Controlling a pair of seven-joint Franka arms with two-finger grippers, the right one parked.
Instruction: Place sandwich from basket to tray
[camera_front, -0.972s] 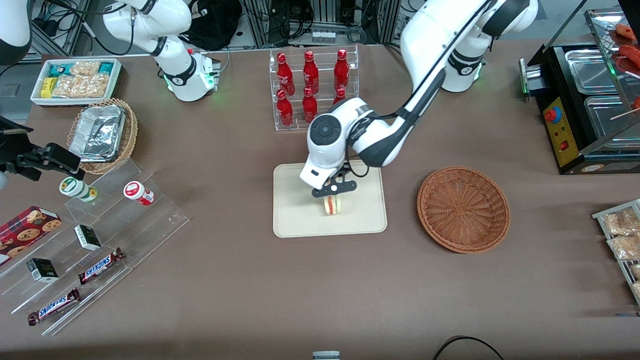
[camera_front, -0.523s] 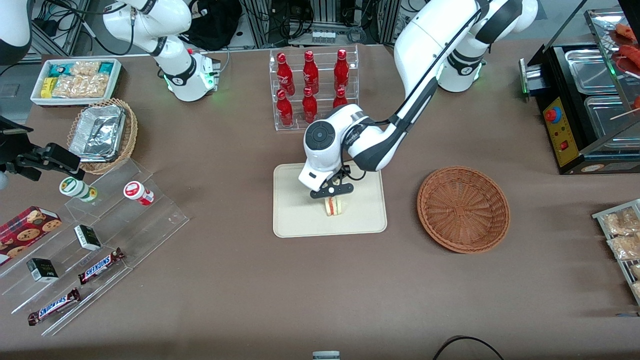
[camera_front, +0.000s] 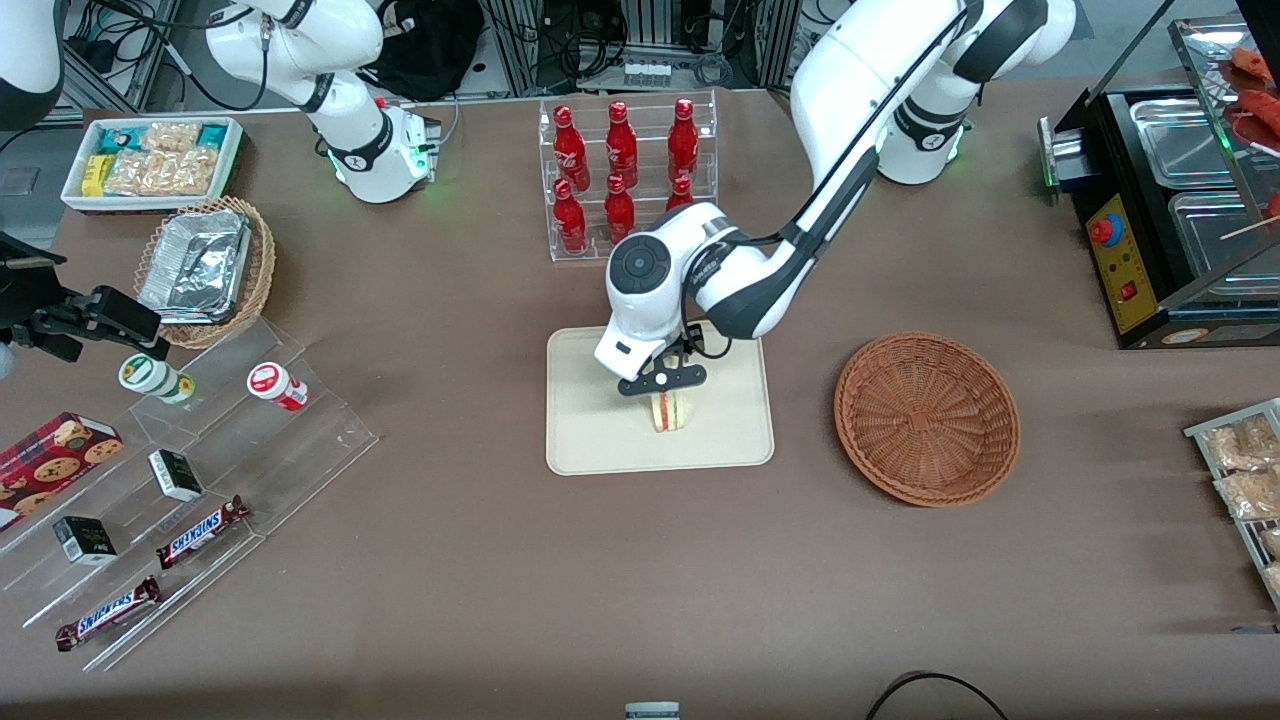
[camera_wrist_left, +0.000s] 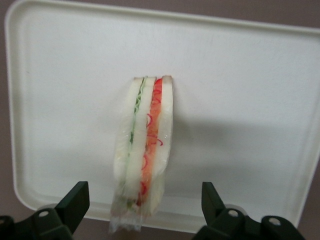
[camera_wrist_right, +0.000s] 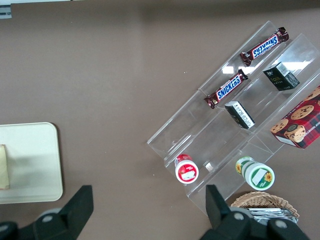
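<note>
The sandwich (camera_front: 667, 410) stands on its edge on the cream tray (camera_front: 590, 440), its red and green layers showing. In the left wrist view the sandwich (camera_wrist_left: 145, 150) rests on the tray (camera_wrist_left: 240, 100) between my spread fingers (camera_wrist_left: 75, 202), which do not touch it. My left gripper (camera_front: 662, 383) hangs open just above the sandwich. The reddish-brown wicker basket (camera_front: 927, 417) lies beside the tray toward the working arm's end, with nothing in it. The tray's edge also shows in the right wrist view (camera_wrist_right: 30, 165).
A clear rack of red bottles (camera_front: 625, 175) stands farther from the camera than the tray. A tiered acrylic stand with snack bars (camera_front: 170, 480) and a tan basket with a foil container (camera_front: 205, 270) lie toward the parked arm's end. A black warmer (camera_front: 1170, 210) stands toward the working arm's end.
My gripper has opened in place above the sandwich. The sandwich stays on the tray.
</note>
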